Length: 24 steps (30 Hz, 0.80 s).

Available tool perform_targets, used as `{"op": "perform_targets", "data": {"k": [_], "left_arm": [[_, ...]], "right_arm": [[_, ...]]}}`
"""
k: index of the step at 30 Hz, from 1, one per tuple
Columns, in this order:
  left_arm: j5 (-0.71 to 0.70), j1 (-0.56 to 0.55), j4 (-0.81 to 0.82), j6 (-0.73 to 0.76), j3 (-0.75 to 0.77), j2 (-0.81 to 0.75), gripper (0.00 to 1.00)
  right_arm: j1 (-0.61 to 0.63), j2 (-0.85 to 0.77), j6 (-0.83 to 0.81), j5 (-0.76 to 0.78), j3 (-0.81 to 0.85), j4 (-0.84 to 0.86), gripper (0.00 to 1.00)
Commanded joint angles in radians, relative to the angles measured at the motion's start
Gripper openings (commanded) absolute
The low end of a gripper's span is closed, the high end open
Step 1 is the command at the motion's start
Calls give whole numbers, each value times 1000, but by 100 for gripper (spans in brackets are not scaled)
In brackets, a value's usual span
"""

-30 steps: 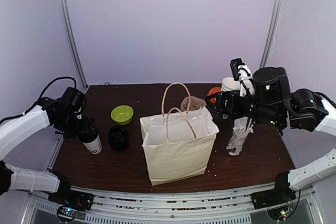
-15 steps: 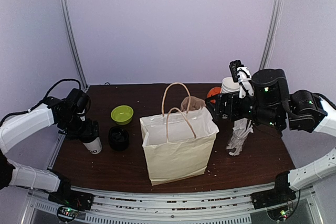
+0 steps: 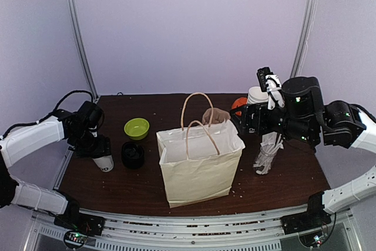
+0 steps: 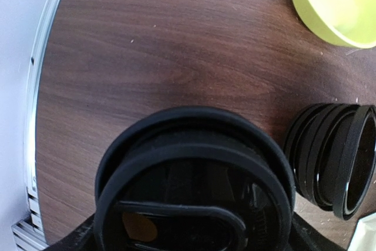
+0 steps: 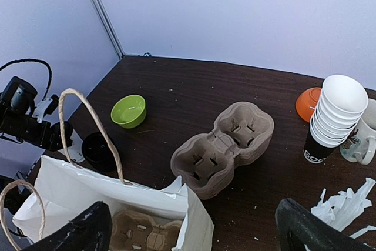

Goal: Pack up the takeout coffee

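At the left edge of the worktop [image 3: 282,174], the left gripper [image 3: 94,145] hangs over the takeout coffee [image 3: 106,163].

The cup stands upright just left of the stack of black lids [image 3: 133,154], with the green bowl [image 3: 136,127] behind it and the paper bag [image 3: 200,163] apart to its right. In the left wrist view its black lid fills the space right under the camera. The gripper's sides barely show there, so whether they press on the cup or only straddle it cannot be told. The right gripper [image 5: 192,210] is spread wide and holds nothing, hovering to the right of the bag. Beyond it lie a cardboard cup carrier [image 5: 223,148] and a stack of white cups [image 5: 332,116].
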Motion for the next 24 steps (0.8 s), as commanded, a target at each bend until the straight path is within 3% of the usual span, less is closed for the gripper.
{"op": "perform_targets", "data": {"k": [1, 6, 13, 19, 24], "left_arm": [[-10, -4, 26, 22, 13, -17, 79], [5, -4, 17, 34, 26, -42, 65], [40, -4, -11, 39, 57, -110, 65], [66, -12, -74, 50, 194, -157, 62], [59, -144, -140, 19, 332, -146, 61]], "right_arm": [[-6, -7, -14, 0, 10, -1, 100], [-8, -6, -21, -1, 14, -2, 100], [-7, -3, -20, -5, 19, -6, 100], [-8, 5, -31, -5, 40, -11, 100], [-7, 18, -47, 4, 68, -20, 100]]}}
